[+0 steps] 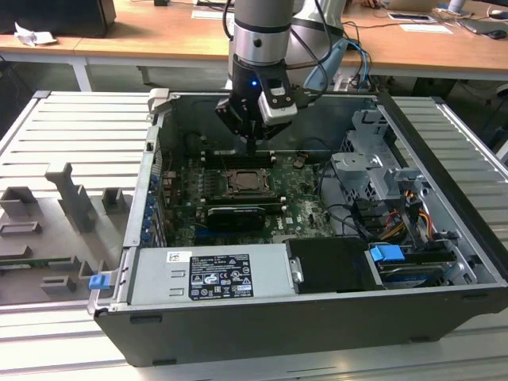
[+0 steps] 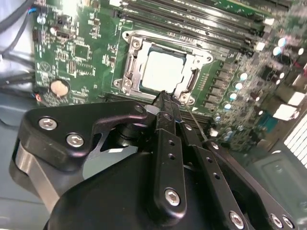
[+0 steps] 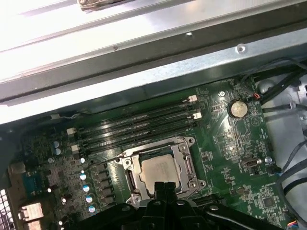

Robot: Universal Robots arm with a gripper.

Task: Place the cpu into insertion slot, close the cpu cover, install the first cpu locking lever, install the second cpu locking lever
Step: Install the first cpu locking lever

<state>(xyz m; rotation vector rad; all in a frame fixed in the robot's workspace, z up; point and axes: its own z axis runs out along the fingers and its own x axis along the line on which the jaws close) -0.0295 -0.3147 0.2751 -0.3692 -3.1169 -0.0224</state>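
CPU (image 2: 163,71) placement looks done: the pale silvery chip lies flat in the insertion slot (image 3: 125,162), toward the middle of the green motherboard (image 3: 225,153), between the memory slots (image 3: 139,122) and, in the exterior view, the long black card (image 1: 234,214). The CPU cover (image 3: 185,163) appears to be down around the chip, its window framing the metal face, though I cannot say that it is pressed fully flat, nor whether either locking lever is latched. My reading is that the work stands at the cover or the first lever. The gripper (image 2: 163,98) hangs above the socket, seemingly clear of it in the exterior view. In the first wrist view its tip lines up with the socket edge away from the memory slots. Its fingers are pressed together into one narrow tip with nothing between them. Working a lever or the cover from here would call for fine alignment of that tip on thin metal, and a measured push that neither slips onto the small parts crowding the socket nor loads the board. By count there is one CPU, one insertion slot, one cover and one gripper. I also make out four memory slots as best I can count, one coin cell (image 3: 236,108), one long black card and one power supply (image 1: 210,274) at the front edge of the computer case (image 1: 262,337), which lies open on the slatted surface (image 1: 79,127).
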